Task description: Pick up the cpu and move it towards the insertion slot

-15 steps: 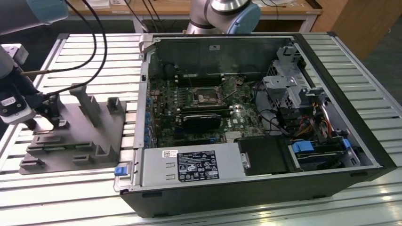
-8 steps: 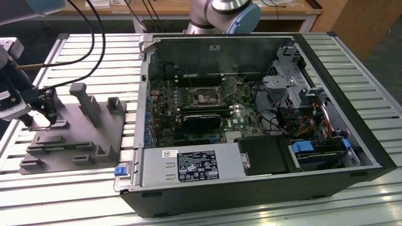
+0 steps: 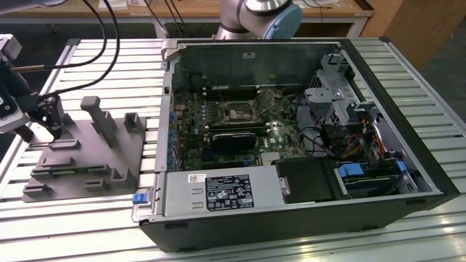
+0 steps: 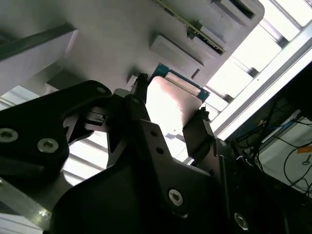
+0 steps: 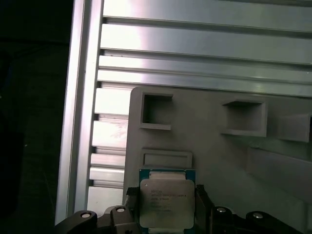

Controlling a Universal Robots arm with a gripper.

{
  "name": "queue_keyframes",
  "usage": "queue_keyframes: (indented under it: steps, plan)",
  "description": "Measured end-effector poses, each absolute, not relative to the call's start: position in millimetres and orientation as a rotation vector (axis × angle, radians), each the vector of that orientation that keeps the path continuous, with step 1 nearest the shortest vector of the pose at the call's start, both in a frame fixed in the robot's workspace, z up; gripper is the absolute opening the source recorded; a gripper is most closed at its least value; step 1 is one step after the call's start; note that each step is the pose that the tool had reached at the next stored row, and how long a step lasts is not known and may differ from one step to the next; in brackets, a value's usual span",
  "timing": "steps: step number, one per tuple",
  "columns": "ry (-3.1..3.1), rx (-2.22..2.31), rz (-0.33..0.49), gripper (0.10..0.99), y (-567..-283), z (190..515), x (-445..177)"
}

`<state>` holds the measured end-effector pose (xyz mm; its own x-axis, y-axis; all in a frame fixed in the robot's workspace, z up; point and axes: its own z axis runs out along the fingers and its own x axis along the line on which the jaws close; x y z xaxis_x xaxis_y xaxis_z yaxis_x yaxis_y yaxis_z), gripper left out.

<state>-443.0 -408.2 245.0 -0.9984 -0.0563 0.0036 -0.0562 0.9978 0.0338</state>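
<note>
First wrist view, cpu [image 5: 167,199] clamped between jaws

we can read no word or number with certainty. in the first wrist view, the small flat square silvery cpu [image 5: 165,202] carries several lines of fine dark print on its metal face, too small for us to make out. in the exterior view, a large black-and-white label [image 3: 228,192] crowded with marks lies on the grey metal power supply box [image 3: 182,199], with a small white barcode sticker [image 3: 196,177] just beside it; both are illegible to us.
</note>
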Motion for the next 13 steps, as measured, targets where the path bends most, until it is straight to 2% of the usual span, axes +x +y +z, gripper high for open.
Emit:
queue_keyframes:
  steps: [13]
  plan:
    - [-3.135,0.087,-0.053,0.541,-408,273,-443]
